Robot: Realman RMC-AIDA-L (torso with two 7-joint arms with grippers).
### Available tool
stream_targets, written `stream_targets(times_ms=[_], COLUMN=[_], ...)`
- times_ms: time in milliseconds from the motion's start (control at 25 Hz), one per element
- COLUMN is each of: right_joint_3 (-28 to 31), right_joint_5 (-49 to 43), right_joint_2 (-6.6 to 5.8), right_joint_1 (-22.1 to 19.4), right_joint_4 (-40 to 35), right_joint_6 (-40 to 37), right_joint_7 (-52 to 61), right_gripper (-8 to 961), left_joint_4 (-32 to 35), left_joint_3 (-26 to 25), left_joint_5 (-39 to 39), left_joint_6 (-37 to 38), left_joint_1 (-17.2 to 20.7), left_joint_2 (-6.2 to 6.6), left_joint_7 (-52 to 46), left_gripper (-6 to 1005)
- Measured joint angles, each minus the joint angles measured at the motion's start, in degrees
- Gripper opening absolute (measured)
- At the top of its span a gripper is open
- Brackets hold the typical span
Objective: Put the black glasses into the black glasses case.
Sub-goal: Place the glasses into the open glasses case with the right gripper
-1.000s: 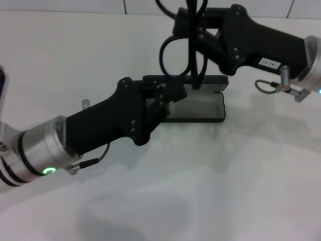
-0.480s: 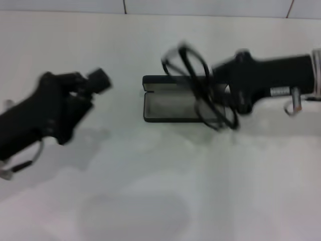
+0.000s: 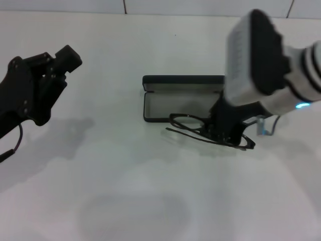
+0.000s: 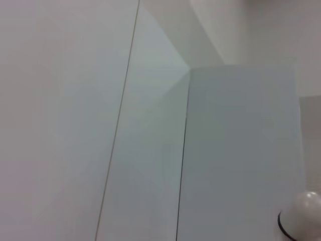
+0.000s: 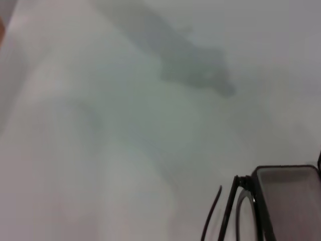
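Observation:
The black glasses case (image 3: 165,103) lies open in the middle of the white table, its lid standing along the far side and its grey inside showing. The black glasses (image 3: 188,122) lie low and flat across the case's near rim, partly over the table in front of it. My right gripper (image 3: 224,128) reaches down from the right and is shut on the glasses near their middle. The right wrist view shows a glasses rim (image 5: 231,201) beside a corner of the case (image 5: 288,196). My left gripper (image 3: 56,63) hangs in the air far to the left of the case, holding nothing.
The white table (image 3: 150,191) stretches wide in front of the case and to its left. A tiled wall edge (image 3: 125,7) runs along the back. The left wrist view shows only pale wall panels (image 4: 150,125) and a white round part (image 4: 303,221).
My left gripper has pulled away from the case to the left. My right arm has swung the glasses down from above the case to its near rim.

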Motion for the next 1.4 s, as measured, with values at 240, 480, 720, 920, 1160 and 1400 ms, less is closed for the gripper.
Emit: stream_targets(times_ms=[240, 480, 720, 920, 1160, 1400], right_joint_3=[-5.3, -10.8, -13.9, -17.5, -20.8, -21.9], right_joint_5=[-6.8, -13.6, -15.4, -17.8, -19.6, -19.9], right_joint_2=[0.03, 0.03, 0.03, 0.03, 0.03, 0.03], right_joint_1=[5.8, 8.6, 8.6, 8.6, 8.4, 8.2], right_joint_4=[1.5, 2.8, 4.4, 6.0, 8.9, 11.2], right_joint_6=[1.2, 6.0, 12.1, 16.6, 22.7, 28.3], right_joint_7=[4.1, 6.1, 5.7, 5.6, 5.5, 5.3], right_gripper=[113, 112, 113, 113, 111, 111], left_joint_4=[-0.1, -0.1, -0.2, -0.2, -0.2, -0.3], left_joint_3=[-0.1, -1.7, -1.7, -1.9, -3.0, -3.0], left_joint_5=[-0.4, -0.4, -0.5, -0.5, -0.3, -0.3], left_joint_6=[-0.4, -0.5, -0.5, -0.5, -0.5, -0.5], left_joint_1=[0.6, 1.6, 1.9, 2.4, 2.8, 2.9], left_joint_2=[-0.24, -0.5, -0.52, -0.56, -0.88, -0.96], left_joint_7=[0.5, 0.6, 0.7, 0.7, 0.8, 0.8], left_gripper=[44, 44, 44, 44, 45, 45])
